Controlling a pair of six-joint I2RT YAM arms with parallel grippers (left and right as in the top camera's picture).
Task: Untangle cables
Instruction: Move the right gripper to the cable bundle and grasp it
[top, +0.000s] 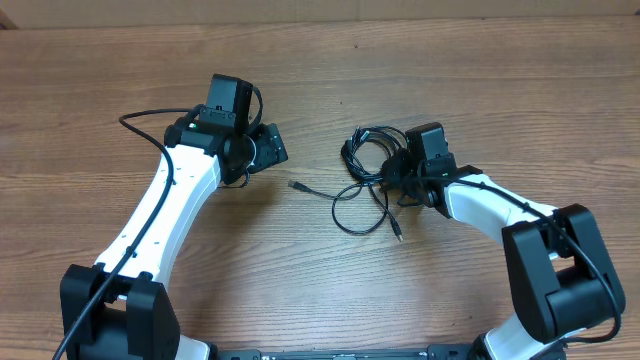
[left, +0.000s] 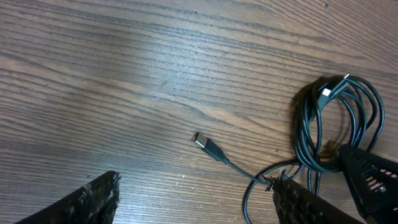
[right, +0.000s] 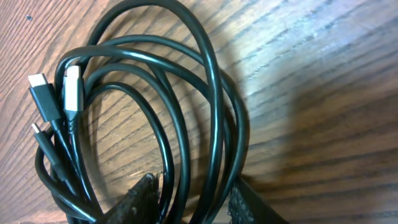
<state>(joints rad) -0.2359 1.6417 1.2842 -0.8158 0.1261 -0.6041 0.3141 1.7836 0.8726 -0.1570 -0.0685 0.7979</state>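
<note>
The cables lay in a knotty bunch on the wooden surface, toward two o'clock from its middle. My right jaws were down on the bunch from its four o'clock side. They were partly open, with a few black cords running between the two fingers. I could not tell if they were squeezing the cords yet. My left jaws were wide open and held nothing. They hung over the surface at nine o'clock from the bunch. One cord ran out of the bunch toward eight o'clock and ended in a small plug, lying free between my two arms. I think the job had hardly begun, for the loops were all mixed up. To do this step well, I should pin the bunch gently with the right jaws. Then I should pick up that free plug with the left and pull it slowly toward nine o'clock. If I pulled fast, the loops might draw tight.
</note>
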